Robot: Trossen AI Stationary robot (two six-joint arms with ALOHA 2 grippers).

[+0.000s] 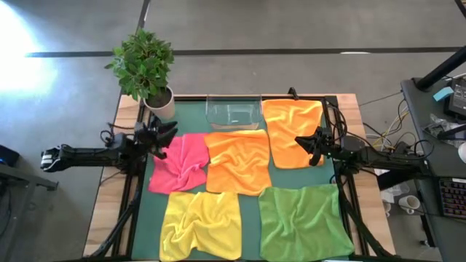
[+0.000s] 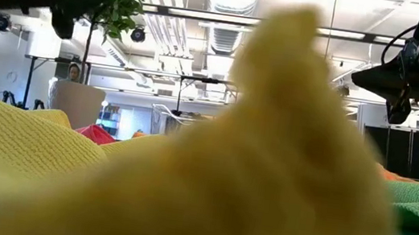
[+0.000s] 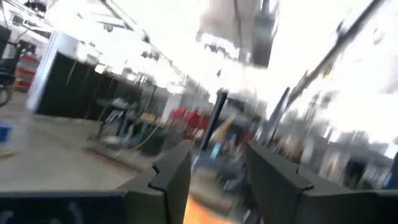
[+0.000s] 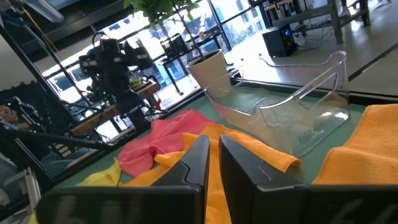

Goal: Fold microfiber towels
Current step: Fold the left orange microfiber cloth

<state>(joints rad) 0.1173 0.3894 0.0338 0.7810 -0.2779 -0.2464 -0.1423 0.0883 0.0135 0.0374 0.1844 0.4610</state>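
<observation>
From above I see all five soft microfiber towels lying unfolded on the dark green table mat [image 1: 251,211], spread so each can be reached singly. The rumpled pink towel [image 1: 179,163] lies at nine o'clock, the larger orange towel [image 1: 239,161] in the middle with its upper edge touching the clear plastic tray [image 1: 234,113] at twelve, and the second orange towel [image 1: 293,131] at two. The yellow towel [image 1: 202,223] is at seven and the green towel [image 1: 302,222] at five.

My left end effector [image 1: 164,136] hangs over the pink towel's upper left corner; its wrist view shows the fingers moderately apart, holding nothing. My right end effector [image 1: 304,143] hovers over the second orange towel's lower edge, its fingers narrow, nearly together, also empty. I judge no fold has begun. The potted green plant [image 1: 145,69] stands at eleven, on the mat.
</observation>
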